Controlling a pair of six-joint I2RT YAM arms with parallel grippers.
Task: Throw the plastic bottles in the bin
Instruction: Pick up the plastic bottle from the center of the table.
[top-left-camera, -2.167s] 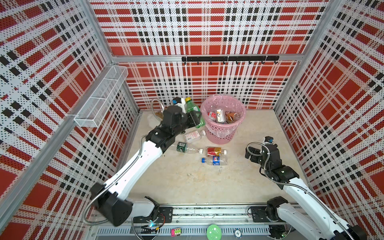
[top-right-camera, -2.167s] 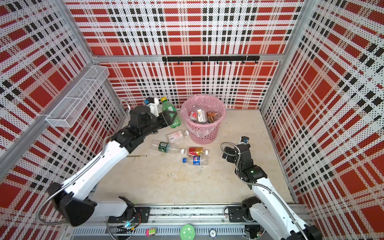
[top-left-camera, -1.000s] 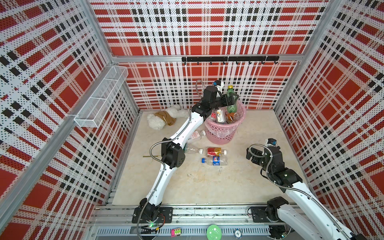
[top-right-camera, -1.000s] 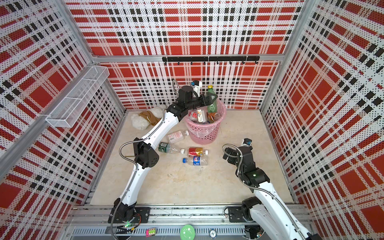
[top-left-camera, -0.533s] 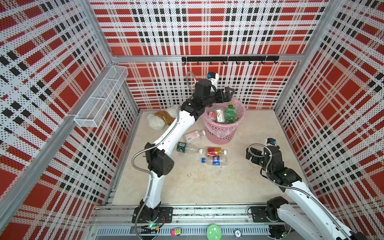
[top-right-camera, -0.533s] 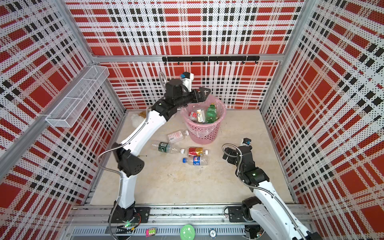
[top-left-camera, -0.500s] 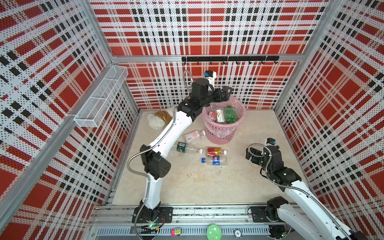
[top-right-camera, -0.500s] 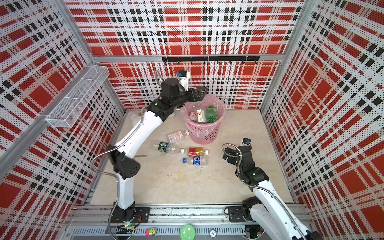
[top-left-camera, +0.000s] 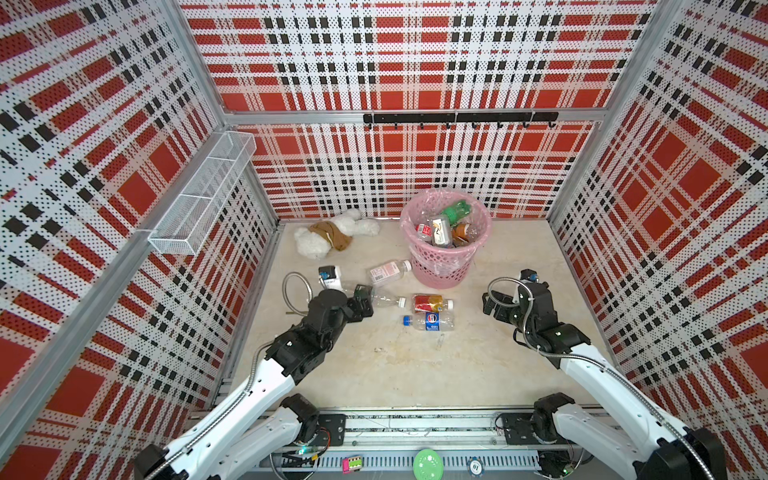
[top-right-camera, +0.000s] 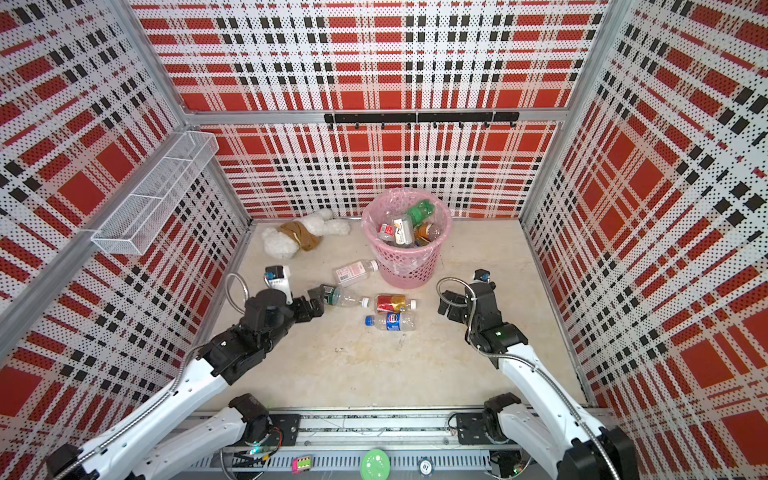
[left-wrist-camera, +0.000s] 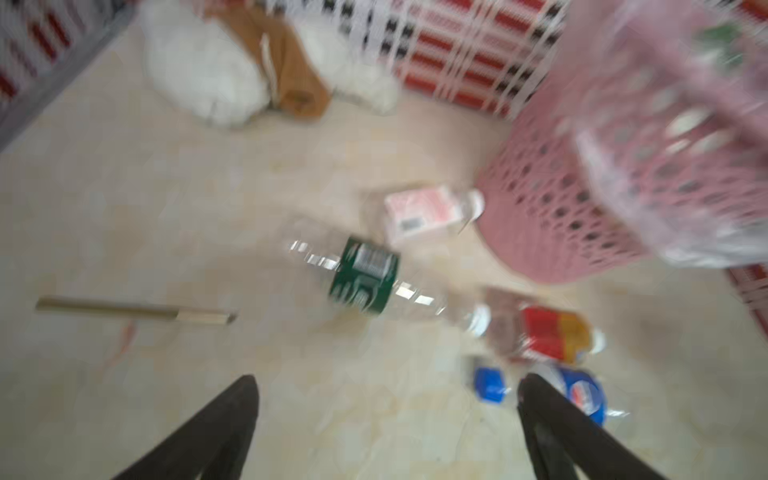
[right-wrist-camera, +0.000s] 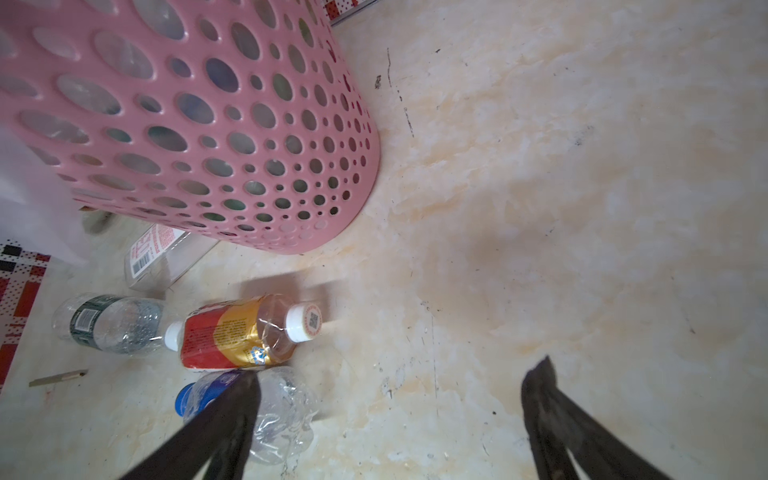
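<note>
Four plastic bottles (top-left-camera: 430, 322) lie on the floor (top-left-camera: 415, 365) just in front of the round pink perforated plastic bin (top-left-camera: 440, 266), which already holds several more, so about half the job looks done. The left gripper (left-wrist-camera: 388, 380) hovers by the clear green-labelled bottle (left-wrist-camera: 365, 274), fingers spread and empty; the right gripper (right-wrist-camera: 399, 372), equally released, hangs near the bin's front.

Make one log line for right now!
left gripper: open, by green-label bottle | right gripper: open, empty | bin: holds bottles
</note>
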